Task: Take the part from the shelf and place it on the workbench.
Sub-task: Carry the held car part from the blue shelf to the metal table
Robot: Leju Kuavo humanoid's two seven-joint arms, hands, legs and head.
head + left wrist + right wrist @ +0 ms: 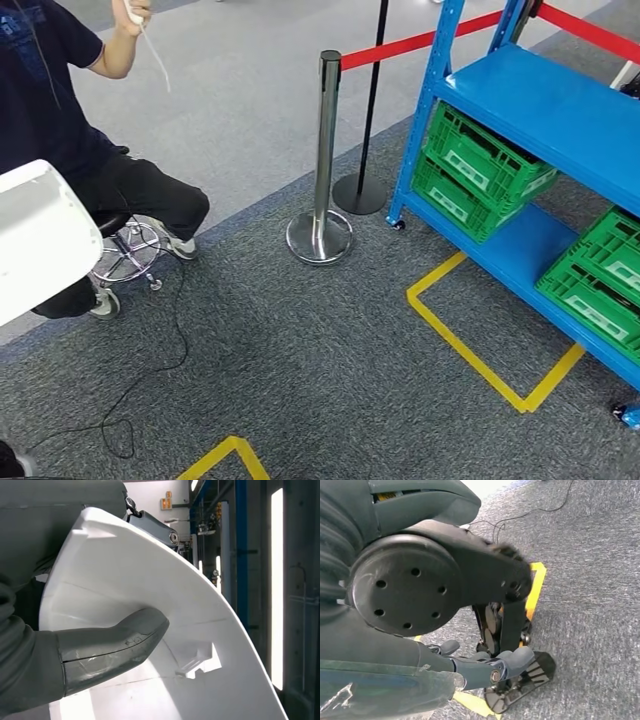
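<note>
Gripping the white part (158, 630), the left hand (86, 650) lays its thumb across the inner face; in the head view the part (38, 235) sits at nine o'clock. Right hand (486, 670) hangs over carpet, its fingers' state unclear. Blue shelf (543, 110) with green crates (483, 170) stands at two o'clock.

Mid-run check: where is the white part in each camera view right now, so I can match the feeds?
Head view: the white part sits at the left edge, in front of the seated person.
Left wrist view: it spreads across most of the picture, with the left robot hand gripping it, thumb across its face.
Right wrist view: not in it.
Shared landmark: yellow floor tape, also in the right wrist view.
</note>
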